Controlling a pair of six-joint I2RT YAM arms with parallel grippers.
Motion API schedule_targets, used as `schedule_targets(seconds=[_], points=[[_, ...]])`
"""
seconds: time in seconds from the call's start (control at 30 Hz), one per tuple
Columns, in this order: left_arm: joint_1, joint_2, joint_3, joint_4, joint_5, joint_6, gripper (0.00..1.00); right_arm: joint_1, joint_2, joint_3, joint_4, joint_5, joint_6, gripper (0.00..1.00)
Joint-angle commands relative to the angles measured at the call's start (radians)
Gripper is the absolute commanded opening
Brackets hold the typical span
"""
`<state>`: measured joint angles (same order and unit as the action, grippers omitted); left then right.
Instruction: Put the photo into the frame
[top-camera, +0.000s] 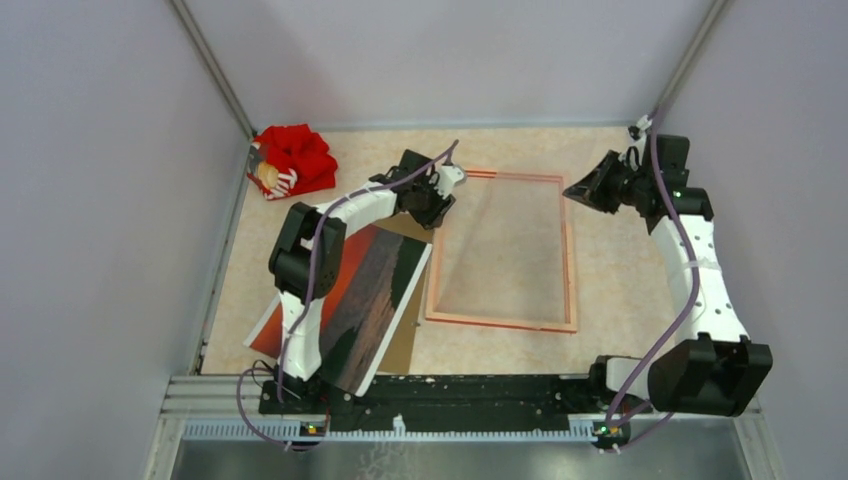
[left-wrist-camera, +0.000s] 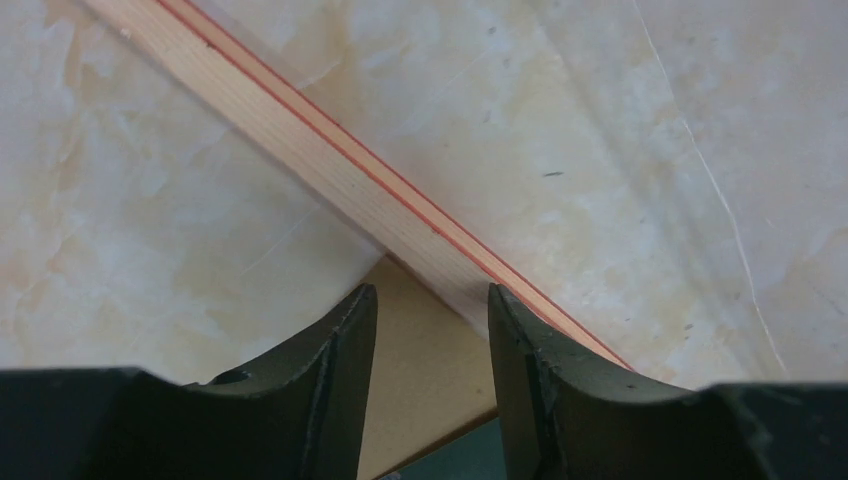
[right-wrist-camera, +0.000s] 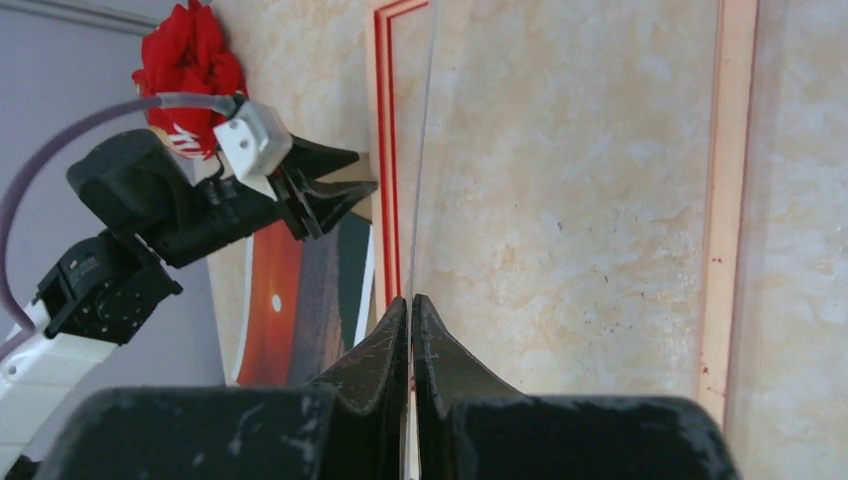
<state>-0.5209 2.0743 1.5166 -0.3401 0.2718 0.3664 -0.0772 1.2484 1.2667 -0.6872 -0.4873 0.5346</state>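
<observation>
The photo (top-camera: 375, 290), a red-orange sunset print with dark bands, lies face up at the left on a brown backing panel (top-camera: 405, 345). The frame (top-camera: 570, 270) lies flat mid-table, pale back up, with its red edge showing in the left wrist view (left-wrist-camera: 300, 140). My left gripper (top-camera: 440, 205) hovers open over the frame's far left rail. The panel's corner (left-wrist-camera: 420, 370) shows between its fingers (left-wrist-camera: 520, 340). My right gripper (right-wrist-camera: 412, 298) is shut on the edge of a clear pane (top-camera: 500, 250), which tilts up over the frame from its left rail.
A red cloth toy (top-camera: 292, 160) sits in the far left corner. Grey walls close in the table on the left, back and right. The black rail holding the arm bases (top-camera: 450, 395) runs along the near edge.
</observation>
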Motion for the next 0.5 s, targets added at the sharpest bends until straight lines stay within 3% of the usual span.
schedule_targets(seconds=[0.0, 0.17, 0.47], points=[[0.043, -0.033, -0.026, -0.052, -0.045, 0.029, 0.54, 0.035, -0.014, -0.046, 0.079, 0.000, 0.027, 0.00], [0.049, -0.001, 0.055, -0.123, 0.043, -0.042, 0.61, 0.072, -0.012, -0.090, 0.129, 0.000, 0.045, 0.00], [0.123, -0.049, 0.106, -0.169, 0.143, -0.103, 0.59, 0.113, 0.030, -0.085, 0.249, -0.066, 0.078, 0.00]])
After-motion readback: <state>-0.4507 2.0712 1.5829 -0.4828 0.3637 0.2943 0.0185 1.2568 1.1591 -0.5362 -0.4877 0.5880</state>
